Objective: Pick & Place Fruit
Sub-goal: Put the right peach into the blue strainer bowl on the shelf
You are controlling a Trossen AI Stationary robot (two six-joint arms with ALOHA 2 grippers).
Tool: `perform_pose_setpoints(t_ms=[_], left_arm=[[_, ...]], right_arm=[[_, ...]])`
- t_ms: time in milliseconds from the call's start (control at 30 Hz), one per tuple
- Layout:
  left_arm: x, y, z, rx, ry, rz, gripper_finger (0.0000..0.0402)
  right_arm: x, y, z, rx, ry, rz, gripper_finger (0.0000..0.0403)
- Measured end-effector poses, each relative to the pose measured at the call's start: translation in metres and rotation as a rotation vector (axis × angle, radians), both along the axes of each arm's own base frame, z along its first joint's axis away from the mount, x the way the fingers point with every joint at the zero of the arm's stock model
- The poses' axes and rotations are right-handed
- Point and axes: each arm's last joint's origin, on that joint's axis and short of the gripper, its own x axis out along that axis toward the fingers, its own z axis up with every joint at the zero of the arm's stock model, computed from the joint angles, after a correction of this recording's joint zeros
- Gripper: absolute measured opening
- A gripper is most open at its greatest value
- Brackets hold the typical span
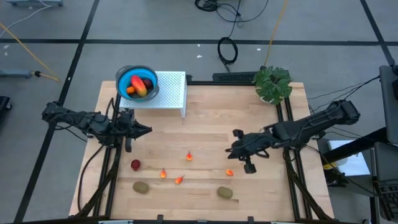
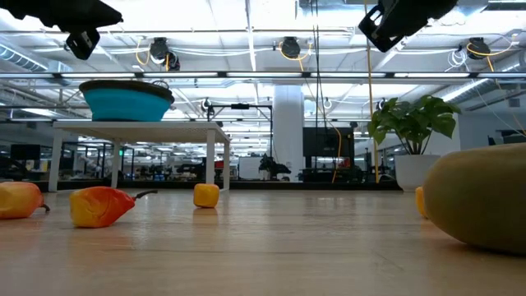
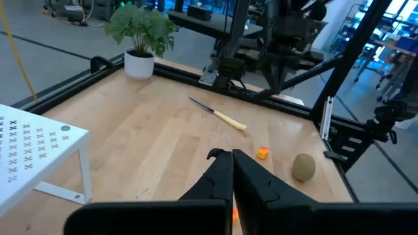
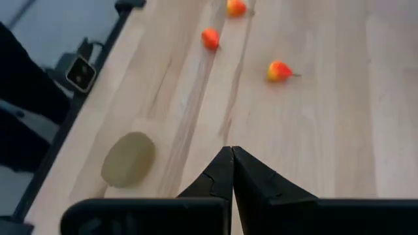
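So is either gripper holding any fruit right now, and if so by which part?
Nothing is held. The left gripper and the right gripper are both shut on nothing, hanging above the table.

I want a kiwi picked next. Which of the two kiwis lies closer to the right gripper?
The kiwi at the table's front right, below the right gripper; the other kiwi lies front left.

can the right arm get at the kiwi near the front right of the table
Probably yes. The right pincer hangs shut above bare wood, and the kiwi lies in the open nearby, with nothing between them.
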Motion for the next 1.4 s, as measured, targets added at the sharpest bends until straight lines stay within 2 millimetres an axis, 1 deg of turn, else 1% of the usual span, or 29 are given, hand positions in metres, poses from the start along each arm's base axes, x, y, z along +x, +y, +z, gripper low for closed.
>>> perform_pose_setpoints(t_ms=[167,367,567,700,900,1100,1233,1400], left_arm=[[-0.001,0.0,-0.001,-0.001,0.01,-0.021,0.0014],[-0.001,0.0,-0.001,-0.004,0.01,-0.031,0.0002],[-0.001,0.0,-0.001,-0.002,0.011,-0.032,0.0019],[-0.001,0.0,-0.001,0.012,0.012,-0.034,0.0019],[-0.001,0.0,-0.001,0.032,0.014,-0.038,0.0002],[-0.001,0.0,-0.002,0.051,0.02,-0.041,0.002],[-0.001,0.0,-0.002,0.051,0.02,-0.041,0.0022],[-0.001,0.0,-0.002,0.05,0.02,-0.041,0.0005]], right_arm=[[0.011,0.01,-0.014,-0.025,0.078,0.023,0.0],[0.02,0.021,-0.038,-0.031,0.192,0.017,0.0],[0.025,0.031,-0.055,-0.033,0.255,0.016,0.0006],[0.026,0.035,-0.062,-0.018,0.294,-0.004,0.0033],[0.026,0.038,-0.067,0.04,0.343,-0.039,0.0097],[0.025,0.04,-0.067,0.058,0.345,-0.059,0.0153],[0.028,0.041,-0.071,0.058,0.351,-0.061,0.0173],[0.032,0.044,-0.081,0.046,0.365,-0.058,0.0177]])
